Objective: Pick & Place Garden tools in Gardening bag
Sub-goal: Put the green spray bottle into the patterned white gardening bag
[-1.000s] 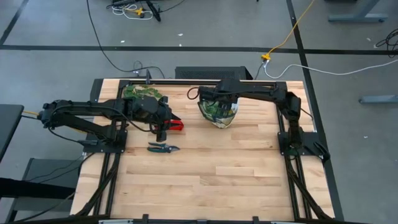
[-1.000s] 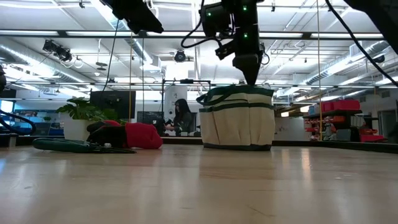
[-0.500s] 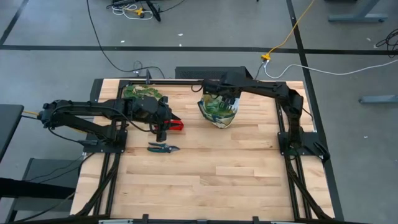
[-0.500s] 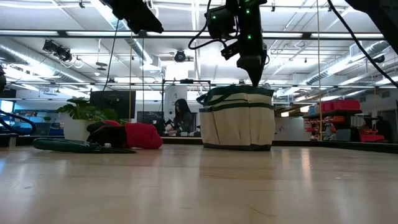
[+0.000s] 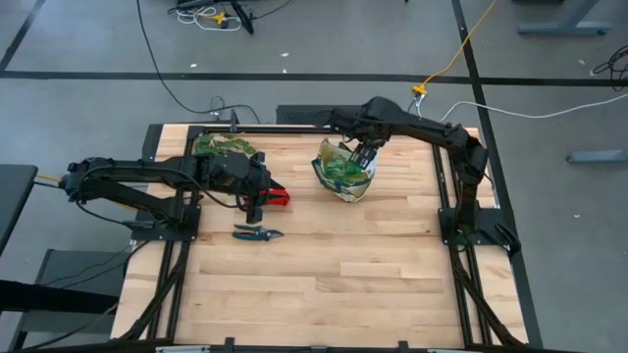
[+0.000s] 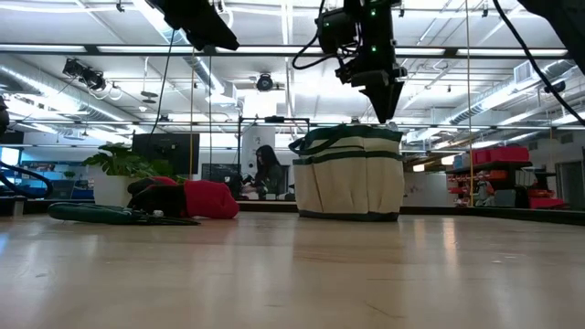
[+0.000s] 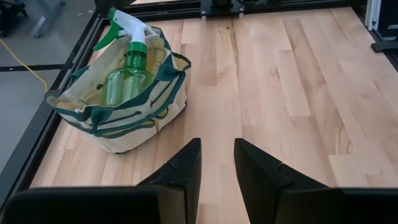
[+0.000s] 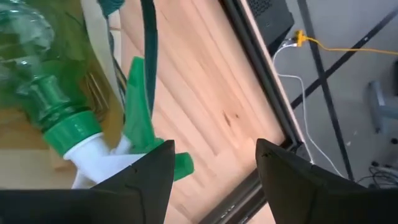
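green spray bottle (image 7: 127, 73) lying in gardening bag (image 7: 118, 121)

Wooden table (image 5: 324, 265), bag (image 5: 345, 176), gloves (image 5: 277, 196), shears (image 5: 257, 233)

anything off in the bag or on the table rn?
Only minor: the spray bottle lies slanted in the bag, its trigger head poking over the rim. The right tool hangs open just above it. Gloves and shears lie on the table by the left tool. No spills or damage.
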Motion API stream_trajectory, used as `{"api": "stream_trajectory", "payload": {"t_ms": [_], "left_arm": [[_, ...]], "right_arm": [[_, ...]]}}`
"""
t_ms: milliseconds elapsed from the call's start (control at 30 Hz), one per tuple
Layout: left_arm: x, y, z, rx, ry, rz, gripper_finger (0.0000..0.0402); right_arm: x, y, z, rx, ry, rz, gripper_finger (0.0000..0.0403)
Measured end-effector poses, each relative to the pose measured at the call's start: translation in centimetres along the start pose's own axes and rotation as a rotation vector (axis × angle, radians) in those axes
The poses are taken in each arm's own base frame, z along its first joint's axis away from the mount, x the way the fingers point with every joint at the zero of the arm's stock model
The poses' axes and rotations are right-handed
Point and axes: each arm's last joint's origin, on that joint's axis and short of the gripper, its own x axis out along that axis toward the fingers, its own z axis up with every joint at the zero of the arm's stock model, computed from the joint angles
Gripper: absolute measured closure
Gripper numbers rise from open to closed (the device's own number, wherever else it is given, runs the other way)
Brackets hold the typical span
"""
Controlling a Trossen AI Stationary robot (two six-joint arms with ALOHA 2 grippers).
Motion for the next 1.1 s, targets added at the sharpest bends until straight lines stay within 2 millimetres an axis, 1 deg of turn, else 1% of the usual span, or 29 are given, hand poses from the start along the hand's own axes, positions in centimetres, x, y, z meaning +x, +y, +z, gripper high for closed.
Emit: {"api": "stream_trajectory", "payload": {"t_ms": [133,333,400,500,800,900,1100], "left_arm": [[0.0,0.0,0.0,-0.002,0.002,0.0,0.0298],[0.0,0.0,-0.2,-0.002,0.021,-0.002,0.0298],[0.0,0.0,-0.3,-0.002,0.027,-0.002,0.0298],[0.0,0.0,-0.3,-0.002,0.032,-0.003,0.0298],[0.0,0.0,-0.4,-0.002,0.037,-0.003,0.0298],[0.0,0.0,-0.4,-0.002,0.039,-0.003,0.0298],[0.0,0.0,-0.5,-0.002,0.047,-0.004,0.0298]], "right_arm": [[0.4,-0.7,0.1,0.013,0.024,0.072,0.0179],[0.9,-2.1,0.2,0.048,0.043,0.117,0.0179],[1.0,-2.3,0.2,0.06,0.054,0.17,0.0179],[1.0,-2.4,0.2,0.067,0.065,0.234,0.0179],[1.0,-2.3,0.2,0.065,0.075,0.308,0.0179],[1.0,-2.3,0.2,0.075,0.084,0.361,0.0179],[1.0,-2.2,0.2,0.074,0.086,0.374,0.0179]]}}
